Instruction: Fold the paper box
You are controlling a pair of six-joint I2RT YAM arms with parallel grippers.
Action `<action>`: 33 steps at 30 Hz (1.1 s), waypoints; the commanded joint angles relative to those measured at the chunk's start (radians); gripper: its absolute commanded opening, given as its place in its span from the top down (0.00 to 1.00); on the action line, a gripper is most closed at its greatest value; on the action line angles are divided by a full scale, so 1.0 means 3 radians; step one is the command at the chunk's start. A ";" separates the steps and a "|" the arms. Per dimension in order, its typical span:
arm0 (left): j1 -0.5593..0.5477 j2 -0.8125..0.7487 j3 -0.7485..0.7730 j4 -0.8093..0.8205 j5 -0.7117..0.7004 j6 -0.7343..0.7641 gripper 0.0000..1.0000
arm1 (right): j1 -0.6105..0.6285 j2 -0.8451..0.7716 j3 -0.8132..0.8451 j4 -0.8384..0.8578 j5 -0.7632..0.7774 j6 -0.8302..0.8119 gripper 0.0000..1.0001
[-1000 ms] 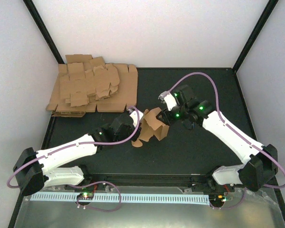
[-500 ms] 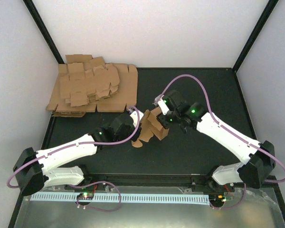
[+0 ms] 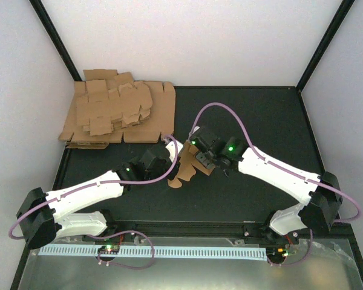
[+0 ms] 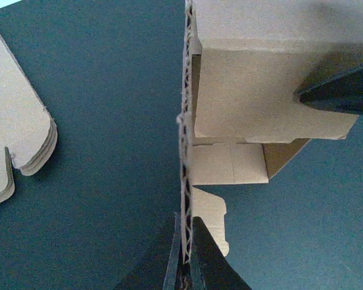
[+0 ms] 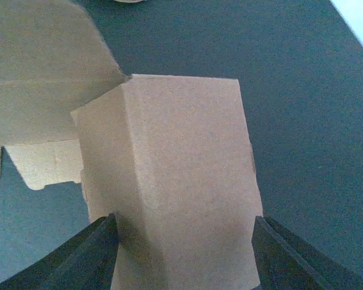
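the box (image 3: 190, 164) is held half-folded above the table (image 3: 260, 115), near its middle, between the two grippers and just in front of the pile (image 3: 118, 115) of flat sheets at the far left. the left gripper (image 3: 175, 153) is clamped on the box: in the left wrist view its fingers (image 4: 202, 266) pinch the raw corrugated edge of an upright wall. the folded panels lie to the right of that edge, and a notched tab hangs low beside the fingers. the right gripper (image 3: 201, 160) meets the box from the other side. in the right wrist view its fingers (image 5: 88, 257) stand wide apart, one at each side edge of a creased panel that fills the gap between them. i cannot tell whether they press it or only flank it. a larger flap rises at the upper left of that panel. a corner of the pile shows at the left edge of the left wrist view, apart from the box.
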 commanded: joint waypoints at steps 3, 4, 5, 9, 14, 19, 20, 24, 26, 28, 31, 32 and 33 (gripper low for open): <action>0.0002 -0.0067 0.0120 -0.0027 0.0047 0.0037 0.98 | 0.0234 0.0071 -0.0051 0.0064 0.0840 -0.0162 0.36; 0.0002 -0.0072 0.0120 -0.0024 0.0048 0.0037 0.99 | 0.0245 0.0075 -0.0059 0.0087 0.0882 -0.0176 0.36; 0.0002 -0.0075 0.0115 -0.0022 0.0048 0.0037 0.98 | 0.0253 0.0080 -0.0073 0.0112 0.0916 -0.0192 0.36; 0.0002 -0.0081 0.0103 -0.0009 0.0045 0.0033 0.99 | 0.0256 0.0091 -0.0165 0.0233 0.0954 -0.0289 0.36; 0.0002 -0.0073 0.0098 -0.0006 0.0049 0.0027 0.98 | 0.0258 0.0154 -0.0278 0.0296 0.0880 -0.0302 0.37; 0.0002 -0.0116 0.0099 0.0035 0.0078 0.0049 0.98 | 0.0260 0.0167 -0.0420 0.0468 0.1008 -0.0322 0.40; 0.0002 -0.0126 0.0094 0.0050 0.0084 0.0059 0.98 | 0.0260 0.0178 -0.0417 0.0497 0.1064 -0.0318 0.43; 0.0002 -0.0172 0.0109 0.0061 0.0086 0.0092 0.98 | 0.0280 0.0223 -0.0387 0.0589 0.1184 -0.0325 0.53; 0.0002 -0.0205 0.0117 0.0061 0.0090 0.0097 0.98 | 0.0324 0.0254 -0.0430 0.0705 0.1283 -0.0371 0.56; 0.0005 -0.0248 0.0113 0.0069 0.0093 0.0104 0.98 | 0.0374 0.0310 -0.0451 0.0784 0.1477 -0.0380 0.61; 0.0007 -0.0328 0.0110 0.0096 0.0126 0.0105 0.99 | 0.0426 0.0383 -0.0487 0.0930 0.1701 -0.0379 0.66; 0.0007 -0.0348 0.0107 0.0107 0.0146 0.0104 0.98 | 0.0435 0.0391 -0.0500 0.0991 0.1731 -0.0382 0.68; 0.0012 -0.0372 0.0109 0.0121 0.0171 0.0108 0.99 | 0.0436 0.0381 -0.0524 0.1055 0.1748 -0.0378 0.70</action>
